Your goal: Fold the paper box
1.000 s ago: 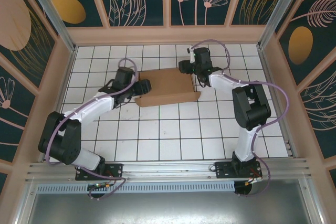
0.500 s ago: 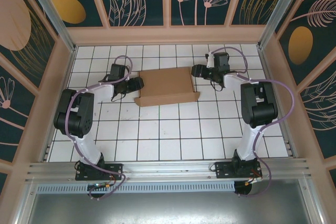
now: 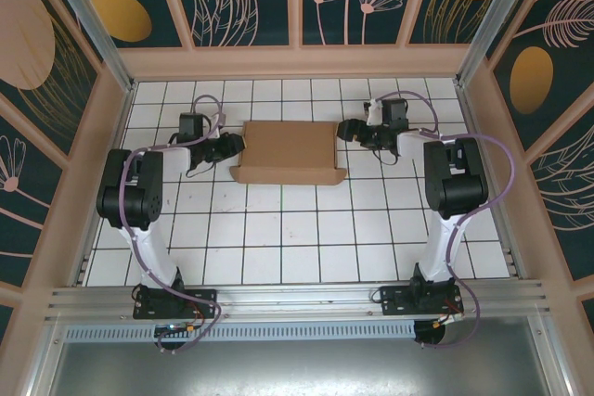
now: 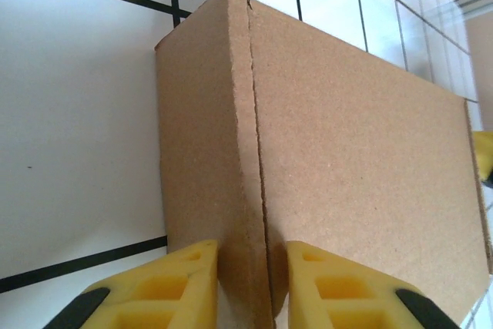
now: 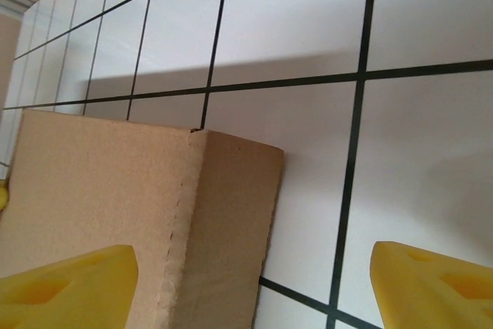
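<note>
The paper box (image 3: 288,147) lies folded, flat and brown, square with the tiles at the back middle of the floor. My left gripper (image 3: 234,144) is at its left end. In the left wrist view the jaws (image 4: 253,248) stand narrow, with the creased top edge of the paper box (image 4: 362,152) between the yellow fingers (image 4: 162,287). My right gripper (image 3: 345,130) is at the right end. In the right wrist view it (image 5: 254,256) is open wide: one finger (image 5: 69,287) over the top of the box (image 5: 100,190), the other off to the side above bare floor.
The white tiled floor (image 3: 306,229) stretches several tiles in front of the box. Wooden walls (image 3: 297,62) close the back and both sides. An aluminium rail (image 3: 297,299) with both arm bases runs along the near edge.
The box has turned from skewed to square with the tiles. My left arm drew back to the box's left end and its jaws narrowed. The right gripper shifted right and opened a little wider.
</note>
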